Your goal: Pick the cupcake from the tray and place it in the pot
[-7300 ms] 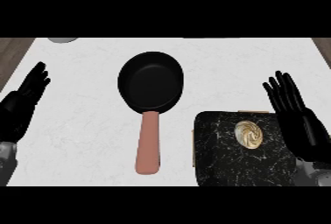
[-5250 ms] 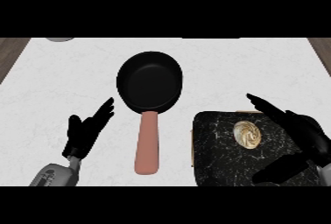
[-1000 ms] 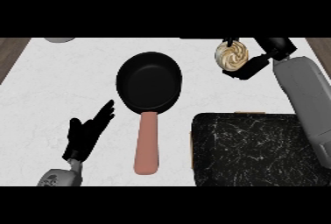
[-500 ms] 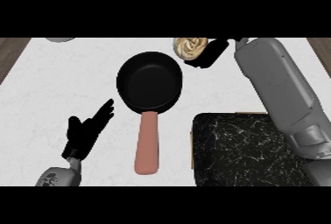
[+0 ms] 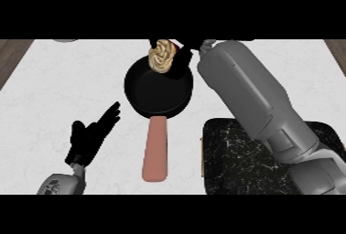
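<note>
Lower left of the frame: left robot hand (image 5: 91, 137) resting on the white counter (image 5: 61, 87), fingers straight and angled up toward the right, nothing in it — well apart from everything that mattered.

Centre: black pot (image 5: 158, 89), really a shallow pan, with its pink handle (image 5: 155, 148) running straight down the frame toward the lower edge; round bowl at the upper end, long axis vertical in the picture.

Upper centre: cupcake (image 5: 162, 56) off the tray, held at the pan's far rim, overlapping its upper edge, pale swirled top facing the view. Whether over the bowl proper or just past the rim — hard to judge.

Just right of it: right robot hand (image 5: 186, 51), dark fingers curled about the cupcake's right side, grey forearm slanting down to the lower right.

Lower right: dark marbled tray (image 5: 233, 160), bare of cupcake, partly hidden by that forearm.

Likely next: a short carry down-frame toward the bowl's middle before letting go.
</note>
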Tool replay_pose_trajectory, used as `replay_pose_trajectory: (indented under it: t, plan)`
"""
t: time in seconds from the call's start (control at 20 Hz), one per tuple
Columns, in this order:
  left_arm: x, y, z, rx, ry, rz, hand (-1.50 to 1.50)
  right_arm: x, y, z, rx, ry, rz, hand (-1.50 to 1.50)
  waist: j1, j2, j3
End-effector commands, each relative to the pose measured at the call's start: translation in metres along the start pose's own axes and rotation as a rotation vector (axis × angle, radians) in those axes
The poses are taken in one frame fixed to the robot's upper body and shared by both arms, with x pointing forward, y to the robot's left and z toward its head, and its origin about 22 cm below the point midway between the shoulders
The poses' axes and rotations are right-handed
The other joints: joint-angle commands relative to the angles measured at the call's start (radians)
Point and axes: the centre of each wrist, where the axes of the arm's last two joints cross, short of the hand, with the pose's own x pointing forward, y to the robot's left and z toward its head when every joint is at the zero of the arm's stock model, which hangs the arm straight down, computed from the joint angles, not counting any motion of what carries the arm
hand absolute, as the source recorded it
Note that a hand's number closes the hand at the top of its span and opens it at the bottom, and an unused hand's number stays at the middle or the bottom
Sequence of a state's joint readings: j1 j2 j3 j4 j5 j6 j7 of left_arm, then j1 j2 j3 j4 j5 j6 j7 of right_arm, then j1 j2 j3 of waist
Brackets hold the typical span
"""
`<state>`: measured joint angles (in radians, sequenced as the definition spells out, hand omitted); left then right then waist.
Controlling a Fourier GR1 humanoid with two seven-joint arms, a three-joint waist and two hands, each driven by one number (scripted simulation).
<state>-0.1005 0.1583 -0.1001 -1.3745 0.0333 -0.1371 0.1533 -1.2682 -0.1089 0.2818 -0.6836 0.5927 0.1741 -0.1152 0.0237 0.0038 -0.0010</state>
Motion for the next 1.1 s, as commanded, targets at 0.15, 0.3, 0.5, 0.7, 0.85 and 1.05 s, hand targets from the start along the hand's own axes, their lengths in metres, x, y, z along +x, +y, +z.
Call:
replay_pose_trajectory:
  t: [0.15, 0.3, 0.5, 0.7, 0.85, 1.05]
  plan:
    - [0.003, -0.012, -0.002, -0.009, -0.015, 0.015, 0.00, 0.021, 0.038, -0.021, 0.086, 0.081, 0.329, 1.50, 0.011, 0.006, 0.000]
    - [0.002, -0.012, -0.002, -0.007, -0.005, -0.012, 0.00, 0.031, 0.040, -0.030, 0.259, 0.205, 0.300, 1.50, 0.025, 0.006, -0.001]
    - [-0.001, -0.012, -0.006, -0.024, -0.017, -0.018, 0.00, -0.002, 0.071, -0.018, 0.412, 0.410, 0.286, -1.50, 0.031, 0.011, -0.001]
    - [0.009, -0.014, -0.016, -0.040, -0.012, -0.018, 0.00, 0.007, 0.062, -0.023, 0.430, 0.371, 0.226, -1.50, 0.049, 0.017, -0.001]
    - [0.009, -0.023, -0.008, -0.076, -0.017, -0.018, 0.00, 0.005, 0.065, -0.016, 0.252, 0.268, -0.050, -1.50, 0.080, 0.018, 0.001]
    - [0.015, -0.011, -0.017, -0.057, -0.032, -0.012, 0.00, 0.012, 0.042, -0.016, 0.012, 0.162, -0.330, -1.50, 0.067, 0.016, 0.002]
